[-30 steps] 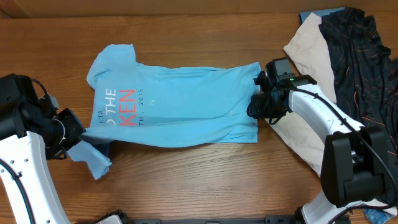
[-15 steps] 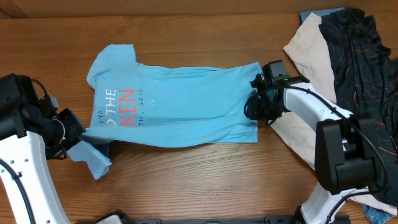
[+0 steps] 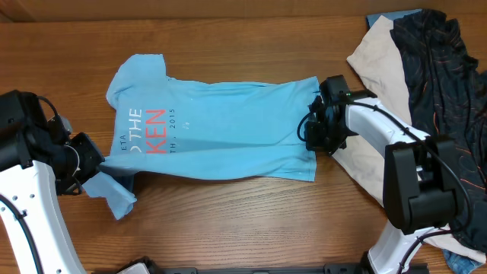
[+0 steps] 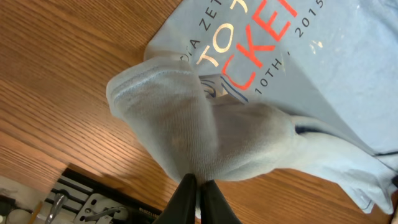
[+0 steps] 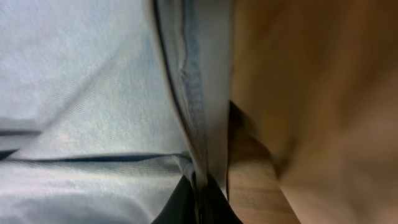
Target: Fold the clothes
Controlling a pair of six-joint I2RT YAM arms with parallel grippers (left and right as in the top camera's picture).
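The blue T-shirt [image 3: 228,129] is gripped tight, sleeve [image 4: 180,118] by the left gripper [image 4: 198,182], hem [image 5: 193,93] by the right gripper [image 5: 198,184], and should next be lifted and folded over

Table [image 3: 228,228] open front and back; cream garment [image 3: 377,55], black garment [image 3: 434,53] crowd right.

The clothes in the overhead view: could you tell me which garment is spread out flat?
The light blue T-shirt, held by the left gripper and right gripper; the cream garment and black garment lie bunched at the far right.
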